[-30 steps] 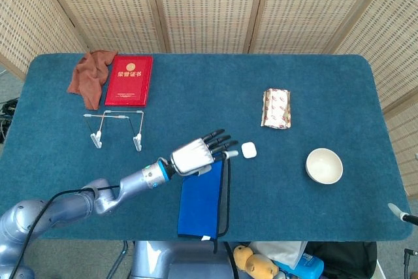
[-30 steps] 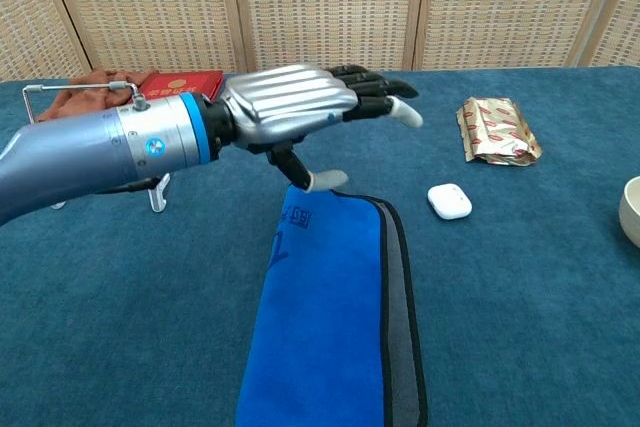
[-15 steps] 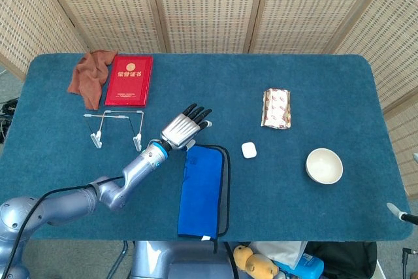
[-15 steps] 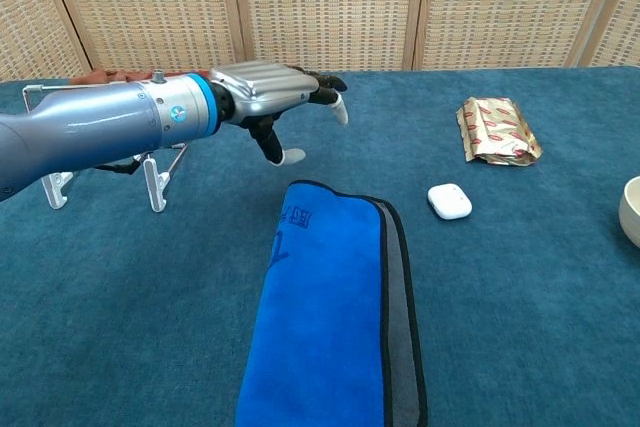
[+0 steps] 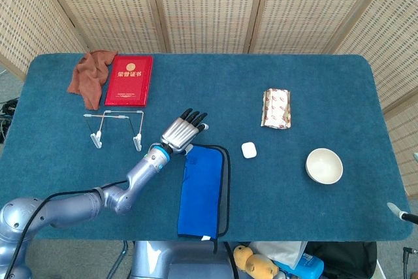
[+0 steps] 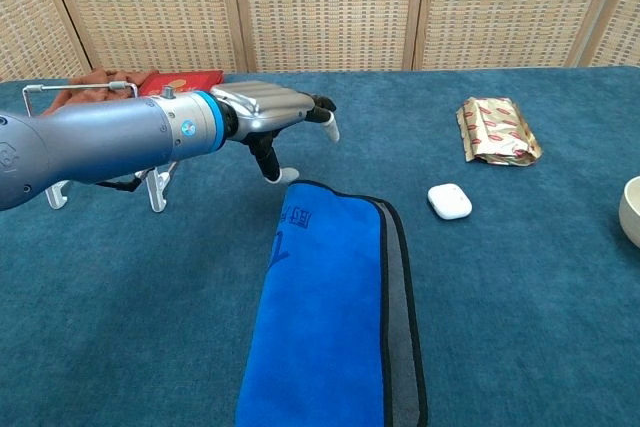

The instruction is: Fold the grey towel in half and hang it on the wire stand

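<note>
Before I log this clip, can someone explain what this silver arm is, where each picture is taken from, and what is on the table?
It is a two-armed robot with finger hands. One picture looks down from its head, the other forward from its chest. The left hand shows, fingers apart, holding nothing, just past the far end of the towel, which lies folded lengthwise, blue side up, grey edge showing. Of the right hand, only fingertips show at the right edge of the head picture. On the blue table also lie the wire stand, a red booklet, a brown cloth, a foil packet, a small white case and a white bowl.
</note>
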Action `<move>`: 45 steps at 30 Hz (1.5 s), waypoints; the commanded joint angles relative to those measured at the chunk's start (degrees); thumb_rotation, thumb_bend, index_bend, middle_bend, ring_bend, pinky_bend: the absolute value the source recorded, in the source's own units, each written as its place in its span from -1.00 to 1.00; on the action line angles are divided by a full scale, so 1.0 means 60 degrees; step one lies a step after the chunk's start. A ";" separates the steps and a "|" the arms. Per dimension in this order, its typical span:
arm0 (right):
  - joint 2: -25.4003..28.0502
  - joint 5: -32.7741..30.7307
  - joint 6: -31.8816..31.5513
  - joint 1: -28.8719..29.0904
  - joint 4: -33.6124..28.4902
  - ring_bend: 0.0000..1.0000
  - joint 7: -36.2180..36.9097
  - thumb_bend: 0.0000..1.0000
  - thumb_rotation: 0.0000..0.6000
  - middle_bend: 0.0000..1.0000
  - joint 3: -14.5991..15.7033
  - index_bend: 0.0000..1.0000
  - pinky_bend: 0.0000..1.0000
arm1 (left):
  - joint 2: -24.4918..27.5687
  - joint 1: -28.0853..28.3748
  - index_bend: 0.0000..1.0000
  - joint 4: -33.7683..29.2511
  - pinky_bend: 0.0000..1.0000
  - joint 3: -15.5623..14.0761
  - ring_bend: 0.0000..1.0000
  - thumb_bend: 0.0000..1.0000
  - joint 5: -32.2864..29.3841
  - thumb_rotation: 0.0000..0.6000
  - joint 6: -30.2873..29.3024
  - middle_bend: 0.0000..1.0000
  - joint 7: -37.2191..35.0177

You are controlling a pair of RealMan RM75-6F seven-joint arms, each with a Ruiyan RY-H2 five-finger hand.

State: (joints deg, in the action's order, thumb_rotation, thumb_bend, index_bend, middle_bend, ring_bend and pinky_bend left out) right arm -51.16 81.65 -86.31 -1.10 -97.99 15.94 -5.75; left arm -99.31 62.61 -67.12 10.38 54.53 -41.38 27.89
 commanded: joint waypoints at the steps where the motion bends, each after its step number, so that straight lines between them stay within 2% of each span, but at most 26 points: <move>1: 0.0001 0.0007 -0.0001 -0.0003 -0.0007 -1.00 0.0005 -1.00 1.00 -1.00 0.0007 -1.00 -1.00 | -0.0164 -0.0002 -0.59 -0.0168 -1.00 0.0019 -1.00 -0.20 -0.0561 1.00 -0.0148 -1.00 0.0356; 19: 0.0015 -0.0061 0.0054 0.0018 0.0009 -1.00 0.0068 -1.00 1.00 -1.00 -0.0001 -1.00 -1.00 | -0.0633 0.0281 -0.58 -0.0157 -1.00 -0.0115 -1.00 -0.21 -0.2221 1.00 -0.0387 -1.00 0.1478; 31: 0.0009 -0.0041 0.0057 0.0027 0.0014 -1.00 0.0060 -1.00 1.00 -1.00 0.0009 -1.00 -1.00 | -0.0918 0.0364 -0.48 0.0153 -1.00 -0.0126 -1.00 -0.21 -0.2776 1.00 -0.0387 -1.00 0.1696; 45: 0.0042 -0.0032 0.0076 0.0029 0.0024 -1.00 0.0144 -1.00 1.00 -1.00 0.0017 -1.00 -1.00 | -0.0775 0.0467 -0.42 0.0003 -1.00 -0.0294 -1.00 -0.21 -0.3764 1.00 -0.0340 -1.00 0.2251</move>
State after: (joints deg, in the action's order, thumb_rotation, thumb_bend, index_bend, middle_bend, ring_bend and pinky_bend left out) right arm -50.91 81.44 -85.84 -0.92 -97.84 16.79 -5.66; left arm -104.13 65.42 -66.88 8.75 32.31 -43.47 41.22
